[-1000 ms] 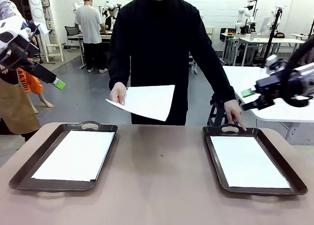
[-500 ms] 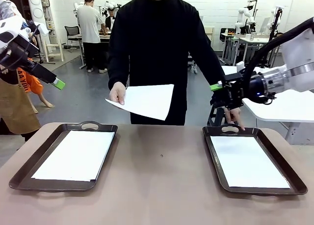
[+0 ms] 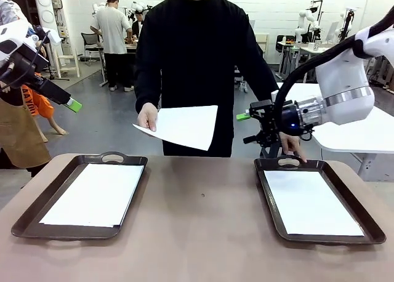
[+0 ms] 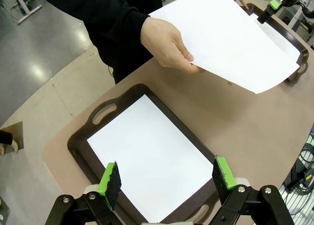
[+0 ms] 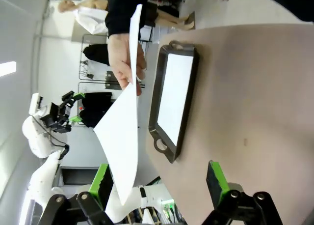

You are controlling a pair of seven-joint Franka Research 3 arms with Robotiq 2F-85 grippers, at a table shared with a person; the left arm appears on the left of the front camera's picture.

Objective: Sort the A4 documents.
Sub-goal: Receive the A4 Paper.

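A person across the table holds out one of the A4 documents point(image 3: 184, 127) point(image 4: 230, 43) point(image 5: 122, 136) in one hand, above the table's far edge. Two more A4 documents lie in trays: one in the left tray point(image 3: 92, 194) point(image 4: 147, 156), one in the right tray point(image 3: 311, 202). My right gripper point(image 3: 246, 128) point(image 5: 158, 183) is open in the air just right of the held sheet, not touching it. The sheet's free corner points toward the gap between its fingers. My left gripper point(image 3: 71, 103) point(image 4: 166, 178) hangs open and empty high above the left tray.
Both dark brown handled trays point(image 3: 18, 223) point(image 3: 271, 202) sit on the brown table point(image 3: 203, 226). The person's other hand point(image 3: 294, 148) rests at the right tray's far handle, just under my right arm. Other people and tables stand far behind.
My right arm has swung in from the right edge toward the held sheet, its gripper staying open. The left arm, the person and the trays have not moved.
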